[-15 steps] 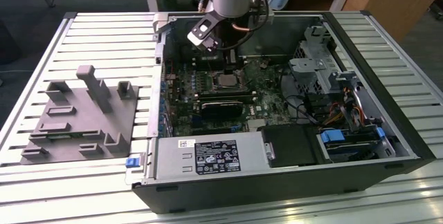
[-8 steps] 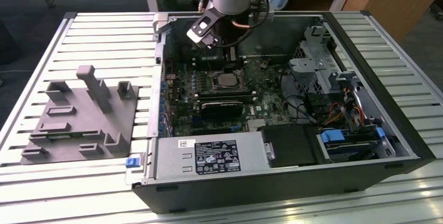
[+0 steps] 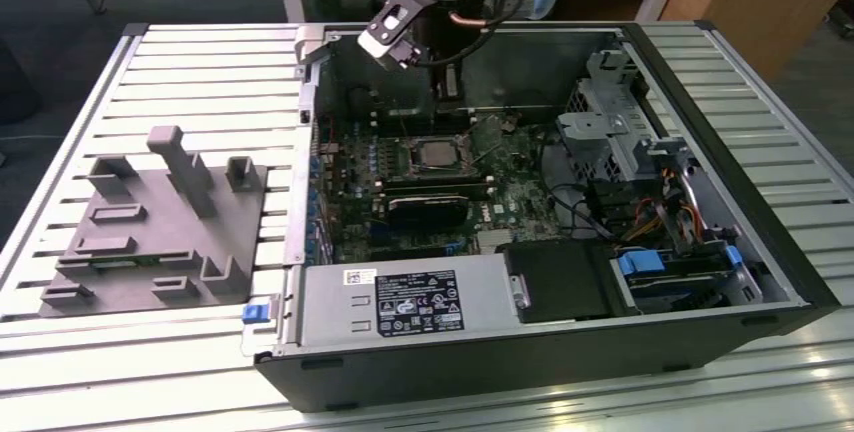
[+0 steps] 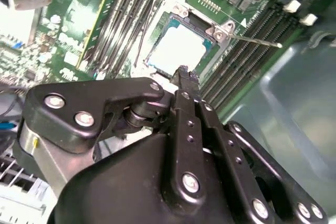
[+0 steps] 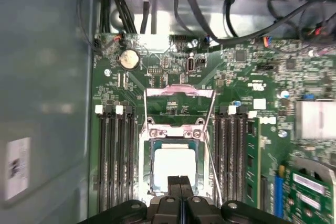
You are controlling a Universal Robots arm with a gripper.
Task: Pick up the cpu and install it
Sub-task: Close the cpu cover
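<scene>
Exterior view sits high and well back from the gripper (image 3: 391,47), looking down into the open computer case (image 3: 534,367). Both wrist views ride close behind the fingertips, the first staring straight down, the second slanting across. All three share the cpu (image 3: 434,155) (image 4: 176,51) (image 5: 173,163) beneath the gripper.

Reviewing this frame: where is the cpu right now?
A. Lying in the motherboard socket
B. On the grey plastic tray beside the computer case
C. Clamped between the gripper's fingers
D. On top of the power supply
A: in the first wrist view the pale cpu lies flat inside the socket on the motherboard, while the gripper above it is shut and holds nothing.
</scene>
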